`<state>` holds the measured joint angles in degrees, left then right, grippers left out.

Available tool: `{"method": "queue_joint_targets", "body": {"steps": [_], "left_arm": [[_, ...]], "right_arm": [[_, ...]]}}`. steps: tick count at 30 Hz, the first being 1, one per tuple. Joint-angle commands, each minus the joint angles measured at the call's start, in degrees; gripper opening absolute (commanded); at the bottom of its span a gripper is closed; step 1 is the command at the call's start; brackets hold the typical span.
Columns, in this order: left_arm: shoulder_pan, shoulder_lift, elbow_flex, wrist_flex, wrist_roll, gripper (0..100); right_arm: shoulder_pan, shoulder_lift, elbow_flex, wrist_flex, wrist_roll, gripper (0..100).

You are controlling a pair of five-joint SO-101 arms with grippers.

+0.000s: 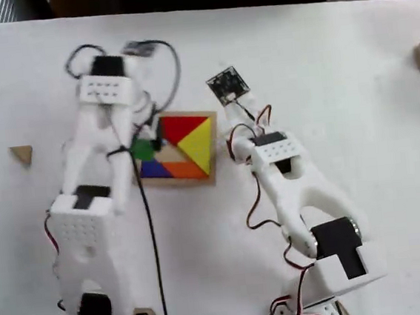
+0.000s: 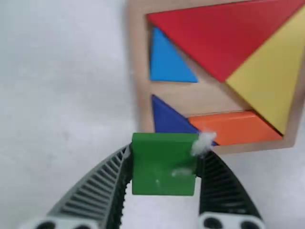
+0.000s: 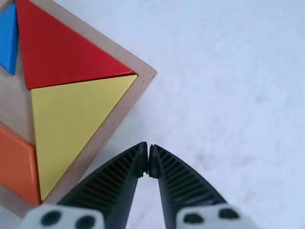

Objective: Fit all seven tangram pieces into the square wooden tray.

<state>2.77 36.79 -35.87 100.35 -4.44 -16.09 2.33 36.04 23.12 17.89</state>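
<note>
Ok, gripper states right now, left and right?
Left gripper: shut on the green piece.
Right gripper: shut, holding nothing.

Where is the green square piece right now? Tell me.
The green square piece is held in the left hand, at the wooden tray's rim in the left wrist view, nearest the dark blue triangle and the orange piece.

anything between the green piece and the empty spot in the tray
Nothing loose. The green square, shut in the left gripper, hangs at the tray rim; only the seated dark blue triangle lies between it and the bare gap.
</note>
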Motion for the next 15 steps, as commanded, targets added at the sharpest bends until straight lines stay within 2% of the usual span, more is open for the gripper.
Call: {"method": "queue_joint_targets", "body": {"steps": [1,7,10,12,15], "left_arm": [[6.9,-0.84,5.1,-5.1,0.53,7],[8.66,-0.13,13.45,-12.31,-0.09,7],[8.48,-0.13,14.95,-14.24,-6.07,7],[8.4,-0.13,15.74,-15.74,-7.82,10],[6.64,-0.13,15.82,-17.23,-6.33,16]], "right_arm": [[1.1,-0.4,-2.64,-1.19,-0.88,1.7],[0.75,-0.4,-2.73,-1.27,-0.7,1.7],[0.75,-0.4,-2.73,-1.27,-0.62,1.7],[0.66,-0.4,-2.73,-1.27,-0.62,1.7],[0.66,-0.4,-2.73,-1.27,-0.62,1.7]]}}
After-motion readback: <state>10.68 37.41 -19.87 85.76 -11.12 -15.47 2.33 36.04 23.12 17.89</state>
